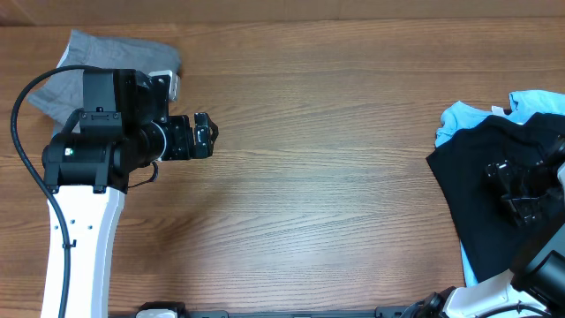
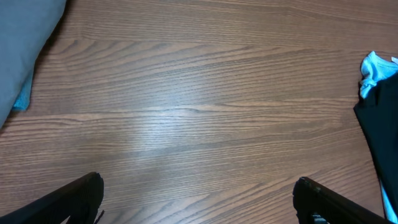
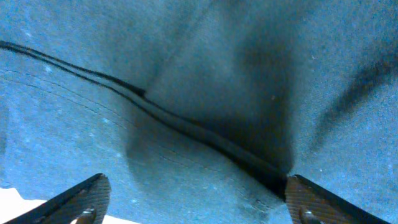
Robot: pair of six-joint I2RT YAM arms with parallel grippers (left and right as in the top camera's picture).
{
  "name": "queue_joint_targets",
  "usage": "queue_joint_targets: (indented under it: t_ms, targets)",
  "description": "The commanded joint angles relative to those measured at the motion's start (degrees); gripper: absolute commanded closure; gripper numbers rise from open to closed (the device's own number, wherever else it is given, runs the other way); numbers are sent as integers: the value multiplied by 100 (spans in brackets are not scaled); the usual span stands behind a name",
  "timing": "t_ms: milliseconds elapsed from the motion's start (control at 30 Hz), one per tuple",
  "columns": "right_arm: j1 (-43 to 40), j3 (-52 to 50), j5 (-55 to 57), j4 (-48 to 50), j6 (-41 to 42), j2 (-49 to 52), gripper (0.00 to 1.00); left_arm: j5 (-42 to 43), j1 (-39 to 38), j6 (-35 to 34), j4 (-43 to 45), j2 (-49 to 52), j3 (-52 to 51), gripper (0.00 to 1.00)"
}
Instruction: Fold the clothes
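Lying rumpled: black T-shirt [image 1: 472,194] over light blue tee [image 1: 461,118].

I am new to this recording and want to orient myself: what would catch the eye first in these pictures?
A black T-shirt lies crumpled over a light blue tee at the right edge of the table, with the right gripper open close above the dark fabric. At the upper left, the left gripper hangs open near a grey garment.
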Motion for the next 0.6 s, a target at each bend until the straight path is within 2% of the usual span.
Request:
queue_joint_targets:
  t_ms: [0,167,233,300,367,433,467,567]
  targets:
    - [-11,-42,125,-72,105,-9,9,92,-39,114,-9,-13,149,0]
    - [-11,-162,321,-103,240,-9,10,90,-39,114,-9,-13,149,0]
    - [-11,-219,251,-39,251,-9,16,90,-39,116,-7,-13,149,0]
    - [-11,-234,98,-9,245,-9,27,87,-39,116,7,-13,149,0]
    - [-11,-229,-136,20,118,-11,44,87,-39,116,33,-13,149,0]
    - [-11,-181,-485,39,-114,-13,72,87,-39,116,61,-13,149,0]
    - [-11,-118,-702,13,-254,-26,78,87,-39,116,70,-13,149,0]
    - [-9,131,-1226,-127,-632,-170,87,87,-39,116,74,-13,149,0]
